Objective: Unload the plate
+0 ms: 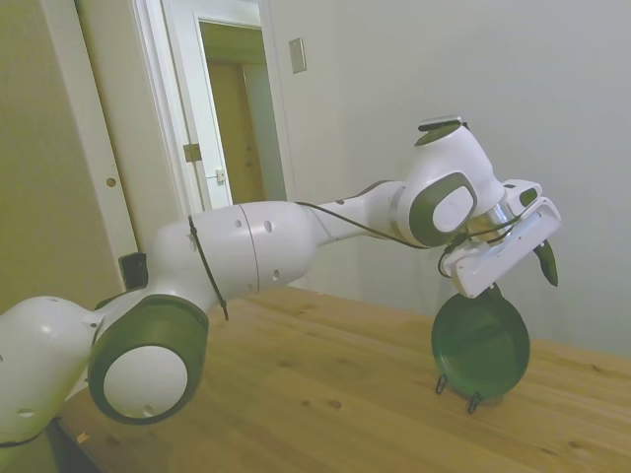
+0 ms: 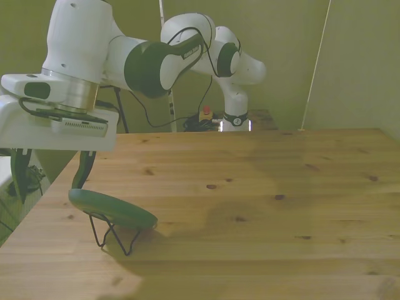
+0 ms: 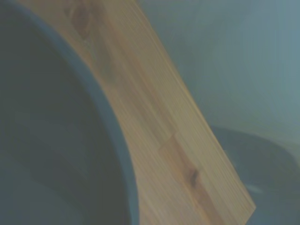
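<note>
Plate (image 1: 480, 344), dark green and round, is shown propped on edge in a thin black wire stand (image 2: 112, 234) on the wooden table (image 2: 262, 206), near the table's corner at the front view's left. In the side view the plate's hollow face is turned toward the camera; in the front view only its tilted rim is seen. Gripper (image 2: 47, 169) is positioned above and to the left of the plate in the front view, with the fingers spread wide, one finger (image 2: 82, 170) reaching down to just above the plate's upper rim and the other seen beyond the table's edge. No contact with the plate can be made out. In the wrist view, a blurred dark curve of plate is seen against the table's boards.
</note>
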Controlling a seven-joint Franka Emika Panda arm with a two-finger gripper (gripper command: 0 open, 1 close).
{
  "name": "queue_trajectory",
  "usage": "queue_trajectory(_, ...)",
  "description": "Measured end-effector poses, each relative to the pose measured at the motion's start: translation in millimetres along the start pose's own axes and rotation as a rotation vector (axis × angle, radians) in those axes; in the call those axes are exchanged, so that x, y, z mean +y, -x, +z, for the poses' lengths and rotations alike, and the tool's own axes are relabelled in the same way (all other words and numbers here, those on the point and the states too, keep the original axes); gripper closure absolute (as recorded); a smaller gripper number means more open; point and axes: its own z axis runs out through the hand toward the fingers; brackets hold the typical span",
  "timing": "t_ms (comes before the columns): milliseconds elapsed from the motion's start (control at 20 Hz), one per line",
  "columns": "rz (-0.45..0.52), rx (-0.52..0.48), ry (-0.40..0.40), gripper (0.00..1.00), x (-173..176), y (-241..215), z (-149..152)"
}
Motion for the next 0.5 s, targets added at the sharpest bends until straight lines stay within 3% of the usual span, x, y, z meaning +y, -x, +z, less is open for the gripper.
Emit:
queue_trajectory(100, -0.001, 0.012, -0.003, 0.00, -2.2, -2.4, -0.5)
queue_trajectory(150, -0.001, 0.015, -0.004, 1.00, -2.8, -3.0, -0.6)
queue_trajectory(500, -0.024, 0.038, -0.021, 1.00, -5.4, -4.6, 1.4)
